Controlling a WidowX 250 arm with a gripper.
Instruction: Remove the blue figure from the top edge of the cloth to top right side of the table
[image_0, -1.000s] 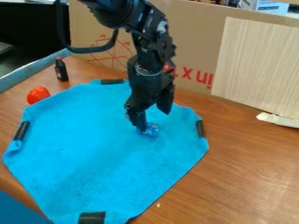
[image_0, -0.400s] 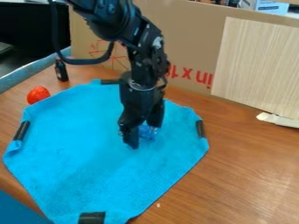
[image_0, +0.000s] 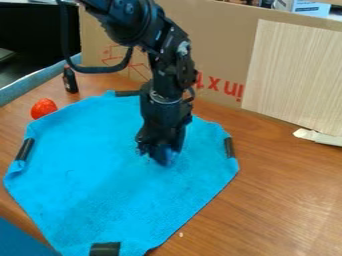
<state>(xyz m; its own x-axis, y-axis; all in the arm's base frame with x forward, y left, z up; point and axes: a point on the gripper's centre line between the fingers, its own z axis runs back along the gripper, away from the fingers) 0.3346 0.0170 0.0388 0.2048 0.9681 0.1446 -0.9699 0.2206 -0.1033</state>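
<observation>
The gripper (image_0: 168, 154) is low over the upper right part of the blue cloth (image_0: 100, 170), pointing down, its fingers closed around the blue figure (image_0: 169, 157). Only a bit of the figure shows between the dark fingertips; the rest is hidden behind them. Whether the figure touches the cloth I cannot tell.
A red strawberry-like object (image_0: 43, 108) and a small dark bottle (image_0: 70, 80) stand left of the cloth's upper edge. Cardboard (image_0: 224, 50) and a pale wood-grain panel (image_0: 294, 80) border the back. Wooden table (image_0: 280, 200) extends to the right.
The gripper has come down and toward the front of the cloth, and its fingers have drawn together around the blue figure, now mostly covered.
</observation>
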